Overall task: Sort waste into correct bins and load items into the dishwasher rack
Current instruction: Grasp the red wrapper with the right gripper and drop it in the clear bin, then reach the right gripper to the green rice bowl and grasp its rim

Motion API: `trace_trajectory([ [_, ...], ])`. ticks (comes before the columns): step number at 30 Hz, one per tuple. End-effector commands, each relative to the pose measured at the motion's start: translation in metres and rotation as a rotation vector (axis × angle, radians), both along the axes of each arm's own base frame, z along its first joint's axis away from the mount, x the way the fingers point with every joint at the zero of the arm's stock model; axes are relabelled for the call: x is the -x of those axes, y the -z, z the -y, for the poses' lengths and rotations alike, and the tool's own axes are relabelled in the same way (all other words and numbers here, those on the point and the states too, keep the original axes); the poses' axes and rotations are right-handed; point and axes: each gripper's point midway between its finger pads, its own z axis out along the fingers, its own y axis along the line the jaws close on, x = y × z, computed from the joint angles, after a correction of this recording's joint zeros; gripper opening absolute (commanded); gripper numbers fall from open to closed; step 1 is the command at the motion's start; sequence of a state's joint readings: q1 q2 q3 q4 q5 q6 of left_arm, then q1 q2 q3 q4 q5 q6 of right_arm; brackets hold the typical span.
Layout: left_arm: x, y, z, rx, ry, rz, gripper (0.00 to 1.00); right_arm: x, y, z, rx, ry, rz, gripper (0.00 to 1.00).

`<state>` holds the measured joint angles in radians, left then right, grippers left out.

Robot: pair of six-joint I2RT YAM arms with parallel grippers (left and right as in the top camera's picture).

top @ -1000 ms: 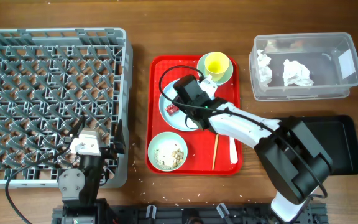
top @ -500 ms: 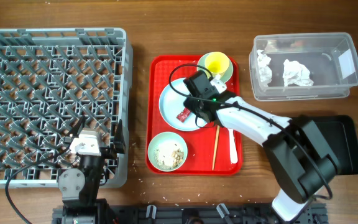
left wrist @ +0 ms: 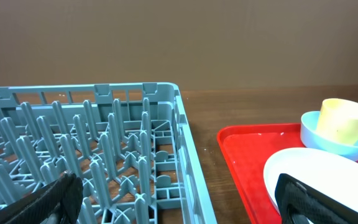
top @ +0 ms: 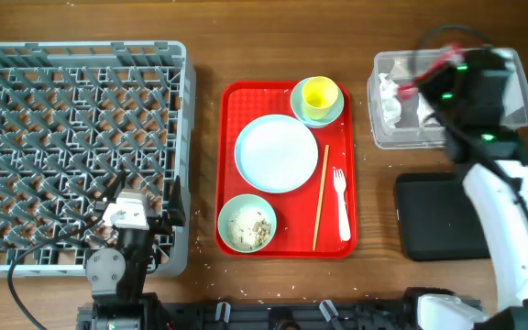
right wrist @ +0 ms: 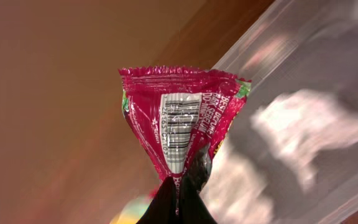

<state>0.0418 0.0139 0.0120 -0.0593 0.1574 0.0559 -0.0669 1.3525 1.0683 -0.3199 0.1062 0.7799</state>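
Red sauce packet (right wrist: 179,118): pinched at its lower corner, barcode side facing the right wrist camera, fanning upward from the fingertips.
- The right gripper (right wrist: 179,194) is closed tight on that corner, with no gap between the tips.
- Only the wrist view shows the grip. Behind the packet are blurred brown table (right wrist: 55,93), the clear tub (right wrist: 303,56) and a pale smear of tissue (right wrist: 291,130).

Overhead view:
- The red sauce packet (top: 412,88) shows only as a small red scrap at the right gripper (top: 420,85).
- It sits over the left half of the clear tub (top: 511,121), beside the crumpled tissue (top: 390,101).
- Its height above the tub cannot be told from here.
- The black tray (top: 438,220) lies on the near side of the tub.
- On the red tray (top: 246,110):
  - the plate (top: 276,153);
  - the bowl (top: 247,223), with rice scraps in it;
  - the yellow cup (top: 319,93), standing in the saucer (top: 299,108);
  - the chopstick (top: 320,197) and fork (top: 340,202), lying side by side near the right edge.

Left arm:
- The left gripper (top: 145,218) sits at the near right corner of the rack (top: 71,137).
- In the left wrist view the left gripper (left wrist: 176,200) is spread wide, one dark finger (left wrist: 55,196) at each lower corner of the picture, holding nothing.
- That view looks low across the pegs of the rack (left wrist: 135,155) to the red tray (left wrist: 241,155), the plate (left wrist: 316,171) and the yellow cup (left wrist: 347,121).
- The tub and packet are not seen from there.
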Motion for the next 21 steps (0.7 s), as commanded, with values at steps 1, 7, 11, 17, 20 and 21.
trace_trajectory([
  [1, 0.0, 0.002, 0.002, -0.015, 0.009, 0.002, 1.0, -0.01, 0.01, 0.037, 0.051, -0.009, -0.013, 0.38],
  [7, 0.0, 0.002, 0.002, -0.015, 0.009, 0.002, 1.0, -0.022, 0.047, -0.002, -0.022, -0.29, -0.077, 1.0],
  [11, 0.0, 0.002, 0.002, -0.015, 0.009, 0.002, 1.0, -0.003, -0.025, -0.108, -0.228, -0.932, 0.248, 1.0],
  [17, 0.0, 0.002, 0.002, -0.015, 0.009, 0.001, 1.0, 0.06, -0.009, -0.255, -0.158, -1.278, 0.13, 1.0],
  [20, 0.0, 0.002, 0.002, -0.015, 0.009, 0.001, 1.0, 0.117, 0.053, -0.304, 0.031, -1.258, -0.196, 1.0],
  [21, 0.0, 0.002, 0.002, -0.015, 0.009, 0.002, 1.0, 0.134, 0.063, -0.311, 0.076, -1.264, -0.256, 1.0],
])
